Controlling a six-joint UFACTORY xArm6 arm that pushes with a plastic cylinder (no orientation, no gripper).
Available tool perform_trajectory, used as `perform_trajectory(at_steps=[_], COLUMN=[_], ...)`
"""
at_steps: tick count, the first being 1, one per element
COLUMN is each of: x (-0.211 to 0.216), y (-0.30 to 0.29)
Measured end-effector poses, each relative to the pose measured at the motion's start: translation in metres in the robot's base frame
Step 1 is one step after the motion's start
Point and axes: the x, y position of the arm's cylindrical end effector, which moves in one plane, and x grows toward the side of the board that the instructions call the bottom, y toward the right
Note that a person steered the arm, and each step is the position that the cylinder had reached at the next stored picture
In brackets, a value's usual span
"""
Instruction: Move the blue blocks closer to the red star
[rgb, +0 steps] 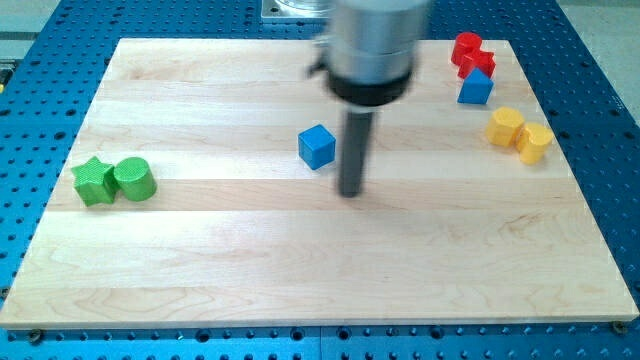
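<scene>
Claw: none fitted, so no open/shut state. My tip sits near table centre, just beside blue cube. Second blue block touches red star at far-right corner.

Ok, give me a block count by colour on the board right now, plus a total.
Blue: 2, the blue cube just left of my tip, and a blue block near the red ones
Red: 2
Yellow: 2
Green: 2, star and cylinder
Total: 8

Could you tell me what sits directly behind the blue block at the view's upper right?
Touching the blue triangular block toward the view's top are red blocks, one possibly the star. Their overlap hides their exact shapes.
</scene>
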Motion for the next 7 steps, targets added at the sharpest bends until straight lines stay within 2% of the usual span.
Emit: perform_trajectory(at_steps=[1, 2, 3, 4, 5, 6, 7], x=[-0.053, -0.118, -0.161, -0.148, -0.176, -0.169, -0.165], y=[-0.007, 0.090, 0.105, 0.074, 0.123, 0.157, 0.134])
